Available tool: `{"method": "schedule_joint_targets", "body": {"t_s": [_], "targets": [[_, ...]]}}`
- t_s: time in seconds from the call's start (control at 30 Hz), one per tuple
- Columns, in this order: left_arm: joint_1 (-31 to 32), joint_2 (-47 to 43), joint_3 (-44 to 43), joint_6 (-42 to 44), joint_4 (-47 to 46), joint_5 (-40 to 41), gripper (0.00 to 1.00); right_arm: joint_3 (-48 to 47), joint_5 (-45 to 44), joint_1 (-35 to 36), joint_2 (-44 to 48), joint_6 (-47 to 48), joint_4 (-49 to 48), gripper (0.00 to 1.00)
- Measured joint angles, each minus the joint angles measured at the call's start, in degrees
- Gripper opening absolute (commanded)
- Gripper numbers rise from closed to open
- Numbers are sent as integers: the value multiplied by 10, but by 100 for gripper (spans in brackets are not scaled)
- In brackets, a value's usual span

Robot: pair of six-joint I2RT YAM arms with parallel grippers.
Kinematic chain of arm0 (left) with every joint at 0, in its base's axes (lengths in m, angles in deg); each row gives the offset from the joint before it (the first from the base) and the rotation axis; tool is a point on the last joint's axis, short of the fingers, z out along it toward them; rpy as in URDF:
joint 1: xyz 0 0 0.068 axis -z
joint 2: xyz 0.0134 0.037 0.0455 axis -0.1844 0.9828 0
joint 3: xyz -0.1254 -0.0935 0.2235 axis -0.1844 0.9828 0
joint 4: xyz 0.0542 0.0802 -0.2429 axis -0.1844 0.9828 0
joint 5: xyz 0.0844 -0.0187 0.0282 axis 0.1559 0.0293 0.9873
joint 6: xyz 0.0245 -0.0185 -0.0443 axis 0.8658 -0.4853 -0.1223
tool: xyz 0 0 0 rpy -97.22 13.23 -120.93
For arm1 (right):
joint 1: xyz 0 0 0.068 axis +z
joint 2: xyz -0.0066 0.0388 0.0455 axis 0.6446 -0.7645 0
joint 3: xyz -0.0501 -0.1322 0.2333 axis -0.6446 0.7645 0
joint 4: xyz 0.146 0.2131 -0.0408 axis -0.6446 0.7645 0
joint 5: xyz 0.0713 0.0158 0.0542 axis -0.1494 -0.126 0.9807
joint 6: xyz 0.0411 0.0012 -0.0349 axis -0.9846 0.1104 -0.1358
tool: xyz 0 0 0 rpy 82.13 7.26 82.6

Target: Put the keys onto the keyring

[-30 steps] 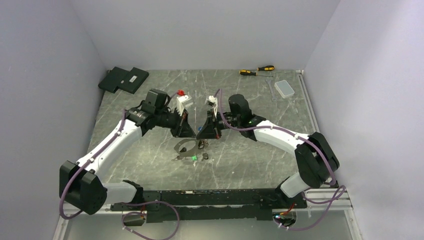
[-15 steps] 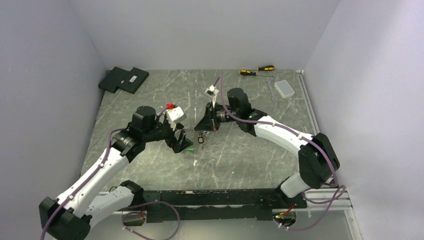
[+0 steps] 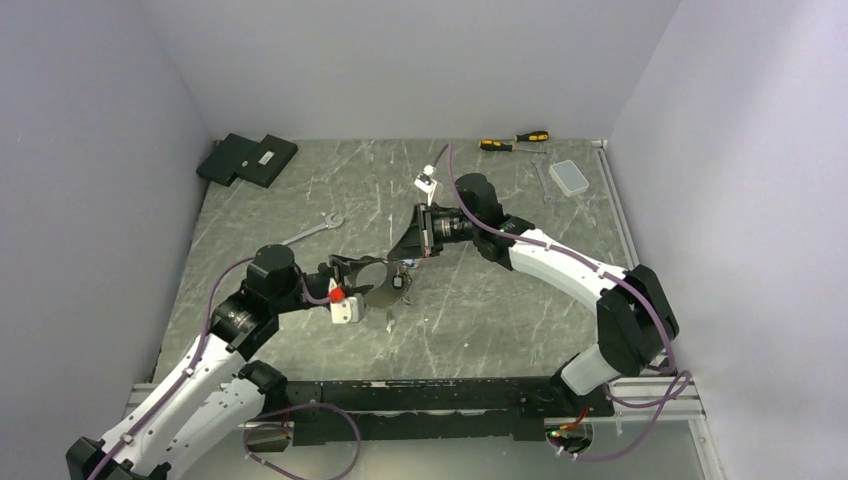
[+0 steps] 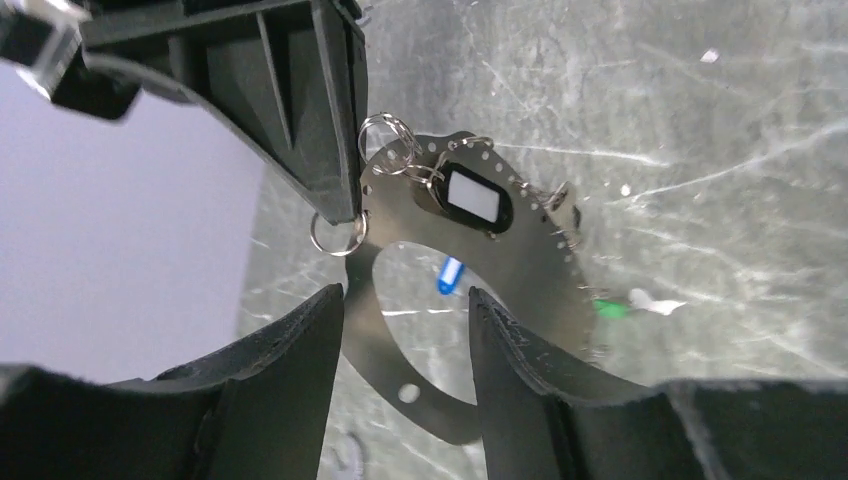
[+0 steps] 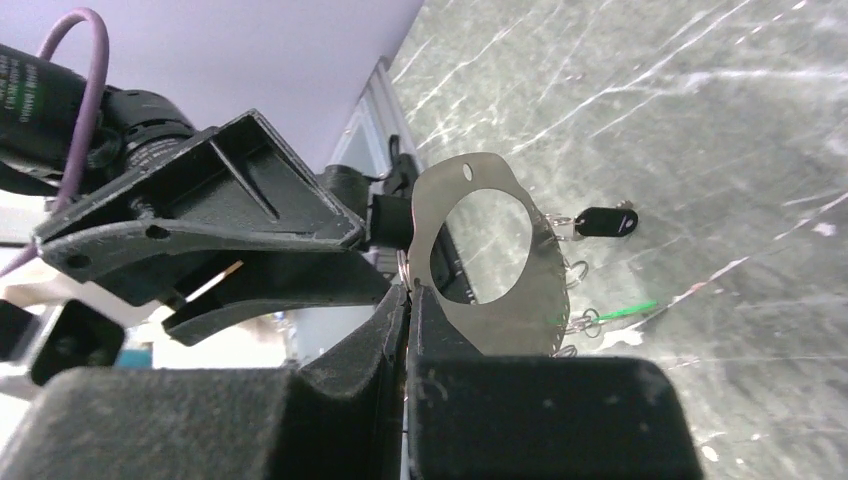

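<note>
The keyring (image 4: 545,265) is a flat silvery crescent plate with a big hole and small wire rings along its rim. It hangs in the air, also seen as keyring (image 5: 505,315) and keyring (image 3: 374,276). My right gripper (image 5: 408,292) is shut on its edge. My left gripper (image 4: 405,325) is open, its fingers (image 4: 300,350) on either side of the plate's lower band. A blue key head (image 4: 450,275) shows through the hole and a green key head (image 4: 608,308) beside the rim. Whether they hang on the keyring I cannot tell. A black fob (image 4: 470,196) hangs from the plate.
A silver wrench (image 3: 312,230) lies on the marble table behind the left arm. Two yellow-and-black screwdrivers (image 3: 515,141) and a clear box (image 3: 571,177) are at the back right. Black pads (image 3: 247,158) sit at the back left.
The left gripper opened, turned and came in around the keyring. The right gripper has kept holding the keyring in the air.
</note>
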Motion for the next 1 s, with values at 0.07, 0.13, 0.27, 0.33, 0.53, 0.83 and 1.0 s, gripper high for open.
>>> {"method": "schedule_joint_targets", "body": {"t_s": [0.07,0.13,0.27,0.33,0.53,0.83,1.0], "targets": [[2,-1,0,55,0,-6,50,-3,17,0,-5,-22,-3,0],[6,-1,0,94,2,-5,48,-5,32,0,-11,-39,-9,0],[18,3,-7,162,24,2,47,-7,61,0,-18,-62,-19,0],[22,9,-19,191,42,8,46,-18,75,-1,-23,-58,-5,0],[31,21,-66,259,82,21,44,-68,120,-5,-42,-20,50,0],[41,44,-126,323,148,42,41,-96,151,-7,-58,49,151,0],[49,52,-128,336,153,51,40,-99,168,-7,-65,64,169,0]]}}
